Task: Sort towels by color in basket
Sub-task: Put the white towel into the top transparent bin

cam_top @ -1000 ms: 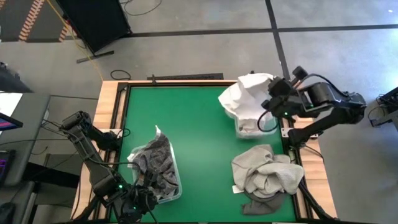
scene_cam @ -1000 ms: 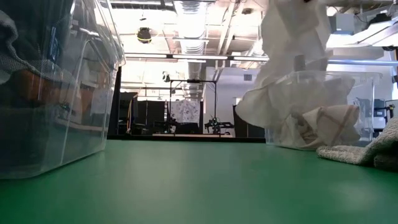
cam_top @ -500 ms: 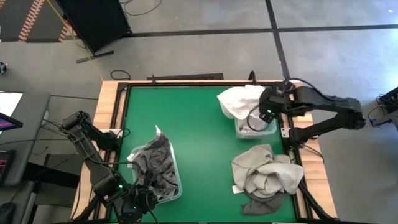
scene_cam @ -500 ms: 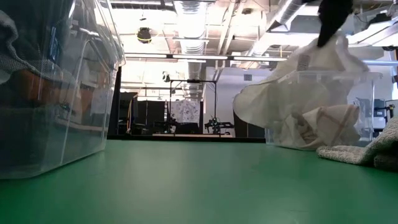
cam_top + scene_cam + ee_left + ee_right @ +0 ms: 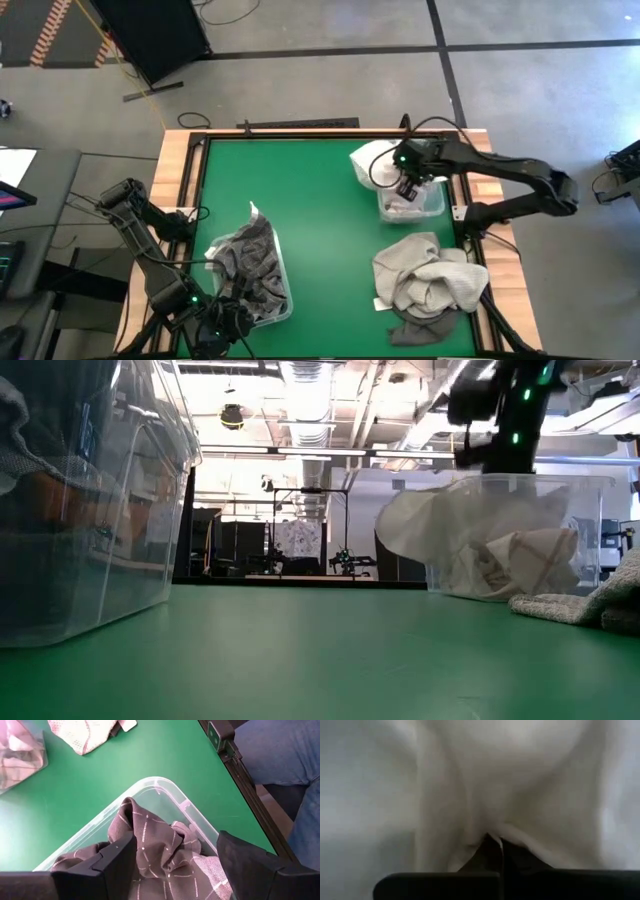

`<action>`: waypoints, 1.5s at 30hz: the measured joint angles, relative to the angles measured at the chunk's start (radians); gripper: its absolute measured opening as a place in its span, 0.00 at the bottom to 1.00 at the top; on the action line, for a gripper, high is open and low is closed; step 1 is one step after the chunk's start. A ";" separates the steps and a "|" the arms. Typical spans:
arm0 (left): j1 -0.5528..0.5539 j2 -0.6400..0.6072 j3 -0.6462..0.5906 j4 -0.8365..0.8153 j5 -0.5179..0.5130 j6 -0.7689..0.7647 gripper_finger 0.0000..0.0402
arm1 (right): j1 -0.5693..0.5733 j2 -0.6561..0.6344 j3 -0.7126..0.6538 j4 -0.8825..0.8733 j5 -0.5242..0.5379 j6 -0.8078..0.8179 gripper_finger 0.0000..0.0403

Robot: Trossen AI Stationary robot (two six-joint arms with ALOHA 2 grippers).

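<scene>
The white towel [image 5: 372, 163] is pinched in the right pincer [image 5: 403, 186], draped leftward over the bin [image 5: 432, 203] rim; the left pincer [image 5: 175, 865] is spread, waiting.

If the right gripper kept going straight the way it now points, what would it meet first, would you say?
The white towel. The right gripper points down over the clear bin, jaws shut on a fold of that towel, and white cloth fills its wrist view. The bin's other contents probably lie beneath; depth is unclear.

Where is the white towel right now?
In the high view, the white towel drapes over the left rim of the clear bin on the table's far right, with the right hand shut on it.
</scene>
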 joint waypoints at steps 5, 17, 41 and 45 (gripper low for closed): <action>0.000 0.000 0.000 0.000 0.000 0.000 0.66 | -0.081 0.074 -0.093 0.099 -0.091 -0.036 0.06; 0.004 0.000 0.000 -0.001 0.001 0.000 0.66 | -0.123 0.193 -0.146 0.207 -0.278 -0.038 0.11; 0.012 0.000 0.000 -0.001 0.001 -0.003 0.66 | 0.046 -0.208 0.049 0.087 -0.196 0.006 0.40; 0.012 0.000 0.000 -0.001 0.001 -0.003 0.66 | 0.058 -0.232 0.049 0.093 -0.171 0.001 0.55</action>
